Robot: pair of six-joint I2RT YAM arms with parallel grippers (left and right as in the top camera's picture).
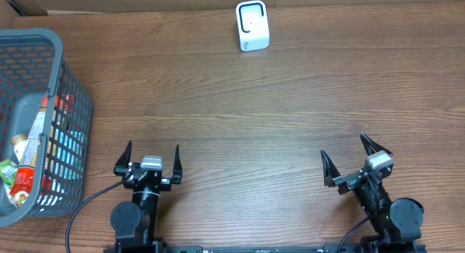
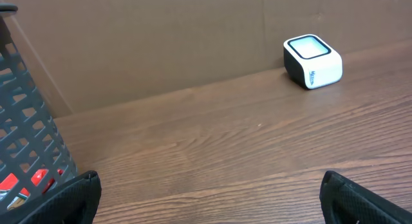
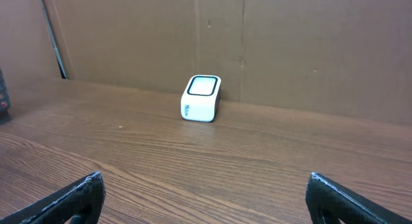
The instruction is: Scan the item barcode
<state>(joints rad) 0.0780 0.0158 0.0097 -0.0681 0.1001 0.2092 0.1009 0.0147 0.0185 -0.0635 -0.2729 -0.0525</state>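
Note:
A small white barcode scanner [image 1: 252,25] with a dark-rimmed window stands at the far middle of the wooden table; it also shows in the left wrist view as the scanner [image 2: 312,60] and in the right wrist view as the scanner [image 3: 201,98]. Packaged items [image 1: 27,162] lie in a grey mesh basket [image 1: 69,78] at the left edge. My left gripper [image 1: 152,157] rests near the front edge, open and empty. My right gripper [image 1: 352,157] sits at the front right, also open with nothing between its fingers.
A brown cardboard wall [image 3: 290,44] lines the back of the table. The basket wall [image 2: 26,140] stands close to the left of my left gripper.

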